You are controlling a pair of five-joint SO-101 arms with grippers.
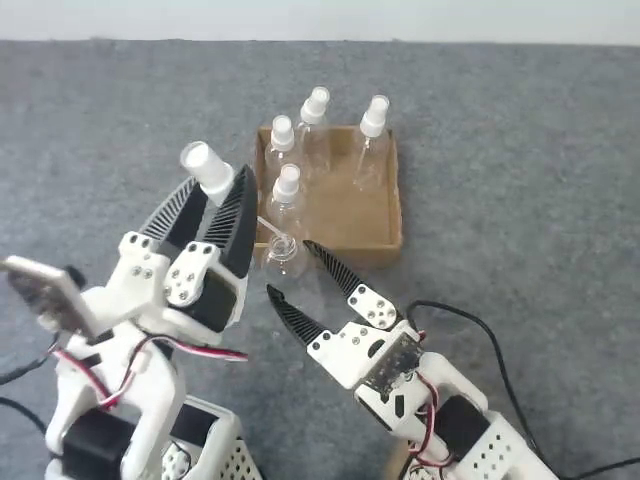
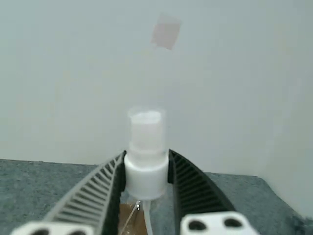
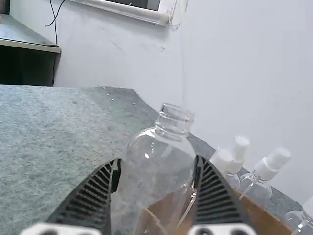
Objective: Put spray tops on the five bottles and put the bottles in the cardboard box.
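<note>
left gripper [image 1: 217, 180] closed narrowly on the spray top [image 1: 205, 168], held aloft. high view: its dip tube [image 1: 268, 228] slants to the mouth of the uncapped bottle [image 1: 284, 258], which is held up just outside the cardboard box [image 1: 385, 238]; four capped bottles [image 1: 287, 195] stand inside. right wrist view: right gripper [image 3: 157, 161] wide, fingers against that bottle's sides.

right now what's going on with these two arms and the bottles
The left gripper holds a white spray top raised above the table, its thin tube hanging toward the open bottle. The right gripper is closed around that bottle, which has no top yet and is held above the table just outside the near edge of the cardboard box. Four capped bottles already stand in the box.
</note>
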